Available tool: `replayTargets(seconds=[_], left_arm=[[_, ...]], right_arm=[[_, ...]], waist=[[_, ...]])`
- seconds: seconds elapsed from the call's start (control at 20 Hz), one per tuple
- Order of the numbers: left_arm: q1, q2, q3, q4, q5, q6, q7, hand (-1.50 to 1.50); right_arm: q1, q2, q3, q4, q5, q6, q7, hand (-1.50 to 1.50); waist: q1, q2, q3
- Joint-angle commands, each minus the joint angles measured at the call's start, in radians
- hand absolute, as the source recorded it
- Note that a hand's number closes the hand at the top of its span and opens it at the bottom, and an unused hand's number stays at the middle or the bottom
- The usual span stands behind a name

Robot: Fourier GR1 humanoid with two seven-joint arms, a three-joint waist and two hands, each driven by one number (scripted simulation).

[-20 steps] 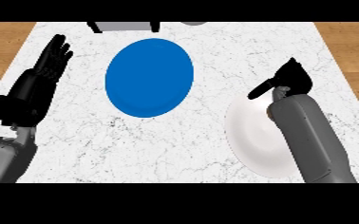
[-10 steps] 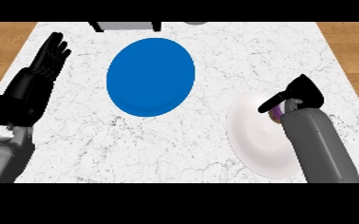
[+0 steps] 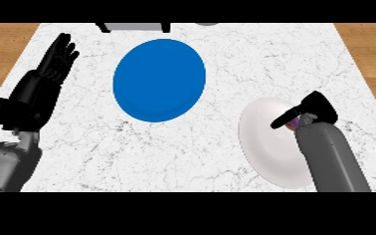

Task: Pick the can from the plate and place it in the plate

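We note a white marbled worktop (image 3: 228, 55) carrying two plates. The blue plate (image 3: 159, 79) lies left of centre, nothing on it. The white plate (image 3: 263, 142) lies at the near right, well apart from the blue one.

Right hand (image 3: 317, 108): it sits over the right-hand part of the white plate, with the grey right forearm (image 3: 332, 162) running in from the lower edge and covering that side of the plate. The fingers and thumb curl down round the can (image 3: 294, 124), of which we see only a small purplish patch below the palm. So the can is at the white plate, inside that hand. We cannot tell whether its base touches the plate.

Left hand (image 3: 53, 64): resting at the left edge of the worktop, fingers straight, spread and pointing up, holding nothing, well apart from both plates.

A dark-edged grey object (image 3: 132, 27) is cut off at the far edge.
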State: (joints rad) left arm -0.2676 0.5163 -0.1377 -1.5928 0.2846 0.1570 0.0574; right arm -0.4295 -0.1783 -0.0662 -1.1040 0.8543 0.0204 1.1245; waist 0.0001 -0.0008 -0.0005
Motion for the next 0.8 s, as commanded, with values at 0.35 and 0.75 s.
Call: replayTargets(seconds=[0.35, 0.75], left_arm=[[-0.028, -0.053, 0.013, -0.001, -0.058, -0.006, 0.033, 0.00], [-0.036, -0.070, 0.018, 0.017, -0.066, -0.035, 0.017, 0.00]], right_arm=[[0.045, -0.022, -0.001, 0.051, 0.163, -0.141, -0.040, 1.50], [-0.134, -0.086, 0.074, 0.189, 0.312, -0.126, -0.218, 1.50]], waist=[[0.000, 0.001, 0.001], [0.036, 0.011, 0.002]])
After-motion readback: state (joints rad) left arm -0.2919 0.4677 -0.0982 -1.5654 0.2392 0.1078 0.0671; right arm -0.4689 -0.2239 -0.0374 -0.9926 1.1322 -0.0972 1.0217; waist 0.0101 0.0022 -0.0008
